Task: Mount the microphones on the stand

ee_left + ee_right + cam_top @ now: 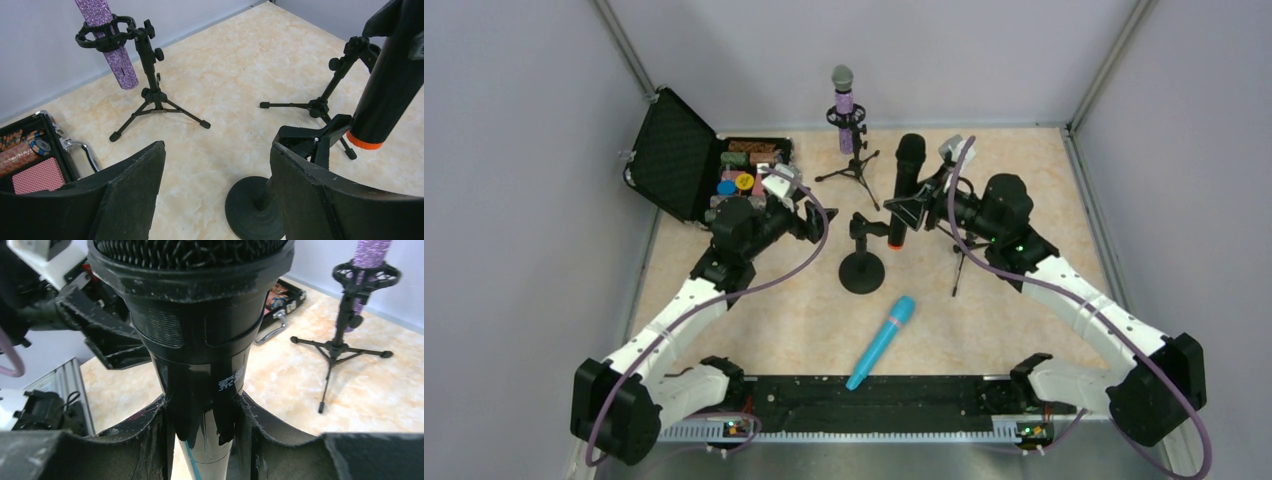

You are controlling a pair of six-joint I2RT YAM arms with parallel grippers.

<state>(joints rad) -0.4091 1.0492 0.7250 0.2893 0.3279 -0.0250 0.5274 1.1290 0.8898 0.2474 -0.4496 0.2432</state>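
left gripper (217,150): jaws spread wide, holding nothing; high over the table (240,75), facing the round-base stand (252,212).
right gripper (205,432): clamped on the black microphone (200,340) just under its mesh head; pads (145,440) pressed to both sides of the barrel.
black microphone, top view: near upright, slightly tilted, mesh head toward the far side, orange end (894,243) down, just beside the top of the round-base stand.
black microphone, left wrist view: orange end close to the right of the stand's clip (310,142); touching or not, cannot tell.
purple microphone (844,105): already seated in the ring holder of a tripod stand (856,170) at the back of the table, mesh head up, glitter barrel poking below the ring.
blue microphone (881,342): flat on the table on a slant, at the near side of the round-base stand; clear only in the top view.
second tripod stand (325,102): plain in the left wrist view, behind the black microphone; in the top view mostly hidden behind the right gripper.
case (689,160): open, lid raised, back left of the table; edge caught in both wrist views.
grip detail: only the right wrist view shows pads against the barrel; only the left wrist view shows the gap between the left jaws.
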